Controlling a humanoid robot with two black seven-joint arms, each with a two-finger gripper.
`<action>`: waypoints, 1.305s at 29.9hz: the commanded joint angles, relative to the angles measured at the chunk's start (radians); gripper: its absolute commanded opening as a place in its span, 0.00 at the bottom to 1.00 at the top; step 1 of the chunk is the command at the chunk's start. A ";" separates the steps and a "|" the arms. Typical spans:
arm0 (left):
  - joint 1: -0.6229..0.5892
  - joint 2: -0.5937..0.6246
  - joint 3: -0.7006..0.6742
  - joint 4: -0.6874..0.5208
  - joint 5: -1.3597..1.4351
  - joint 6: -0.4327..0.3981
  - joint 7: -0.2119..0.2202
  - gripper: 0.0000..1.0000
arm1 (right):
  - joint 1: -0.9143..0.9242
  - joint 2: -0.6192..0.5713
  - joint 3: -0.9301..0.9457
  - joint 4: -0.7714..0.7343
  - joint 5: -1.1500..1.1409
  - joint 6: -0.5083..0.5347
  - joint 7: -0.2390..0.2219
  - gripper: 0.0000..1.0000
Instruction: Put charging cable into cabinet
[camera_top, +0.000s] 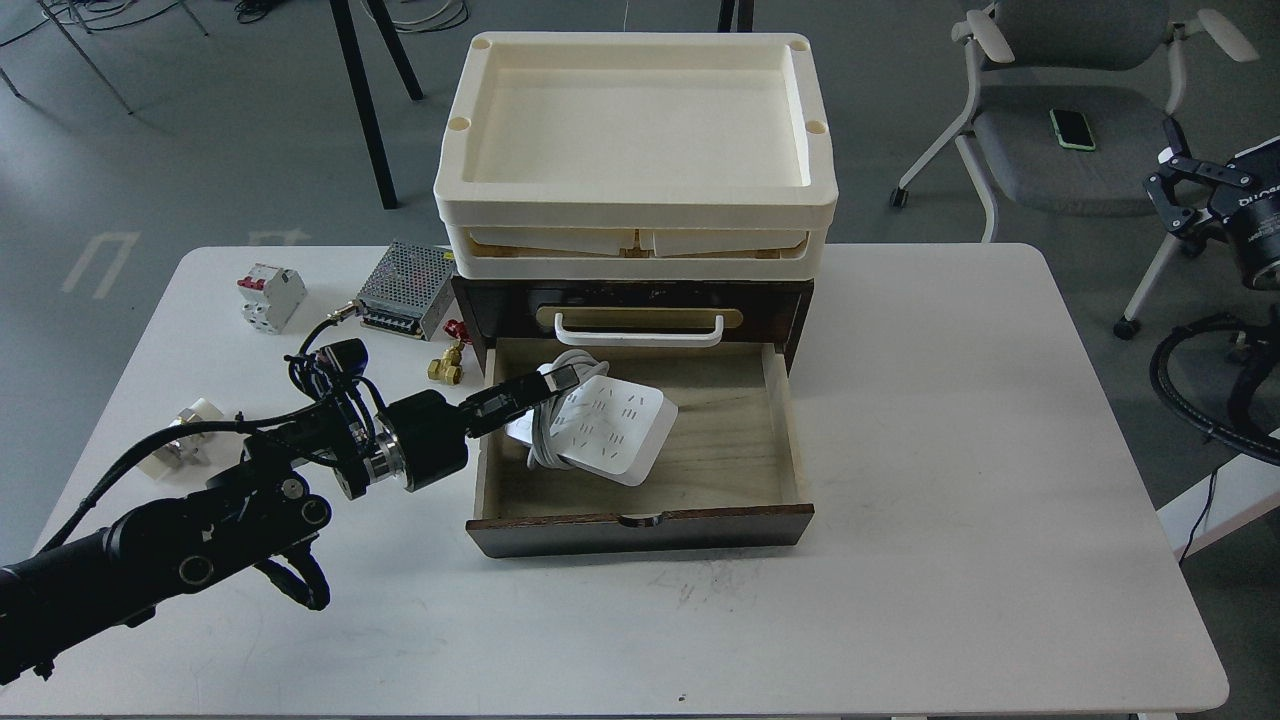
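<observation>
The charging cable (612, 425), a white power strip with its cord coiled round the middle, lies tilted low inside the open drawer (735, 440) of the dark brown cabinet (800, 300). My left gripper (553, 381) reaches in over the drawer's left wall and is shut on the strip's coiled cord at its left end. I cannot tell whether the strip rests on the drawer floor. My right gripper (1172, 190) is off the table at the far right, open and empty.
Cream trays (636, 215) sit on the cabinet. A silver perforated box (405, 291), a white circuit breaker (270, 296), brass fittings (445, 365) and a small white part (190, 420) lie on the table's left. A chair with a phone (1072, 128) stands back right.
</observation>
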 joint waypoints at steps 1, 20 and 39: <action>0.004 -0.014 0.003 0.020 0.003 0.018 0.031 0.00 | -0.002 -0.001 0.000 0.000 0.000 0.000 0.000 1.00; 0.010 -0.021 -0.011 0.016 0.002 0.012 0.027 0.39 | -0.023 -0.001 0.000 0.000 0.000 0.000 0.015 1.00; 0.058 0.304 -0.016 0.024 -0.119 -0.026 0.000 0.65 | -0.025 -0.004 0.014 0.006 0.001 0.000 0.026 1.00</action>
